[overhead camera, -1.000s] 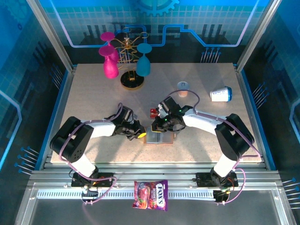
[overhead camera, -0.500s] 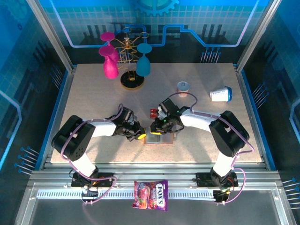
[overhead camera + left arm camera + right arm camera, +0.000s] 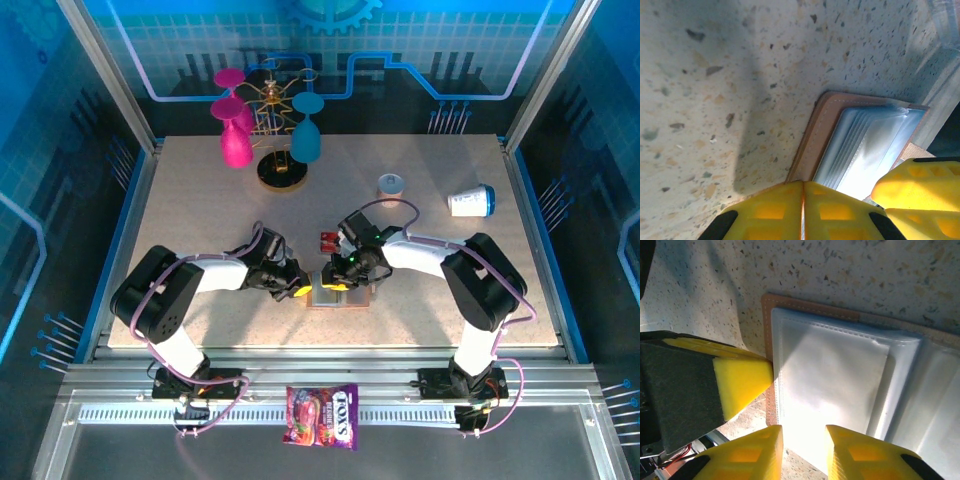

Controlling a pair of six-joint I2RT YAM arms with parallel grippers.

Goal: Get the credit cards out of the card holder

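Left gripper (image 3: 802, 210) closed, touching card holder (image 3: 812, 145) edge; right gripper (image 3: 804, 450) slightly parted.

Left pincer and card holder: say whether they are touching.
Touching. The right wrist view shows the yellow tip of the left pincer pressed against the tan edge of the card holder.

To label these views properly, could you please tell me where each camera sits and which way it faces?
Top external: above and behind the arms, looking down on the table; both arms show.
Left wrist: on the left arm, looking down past the shut left gripper at the card holder.
Right wrist: on the right arm, looking down past the right gripper.
Shared: all three see the card holder.
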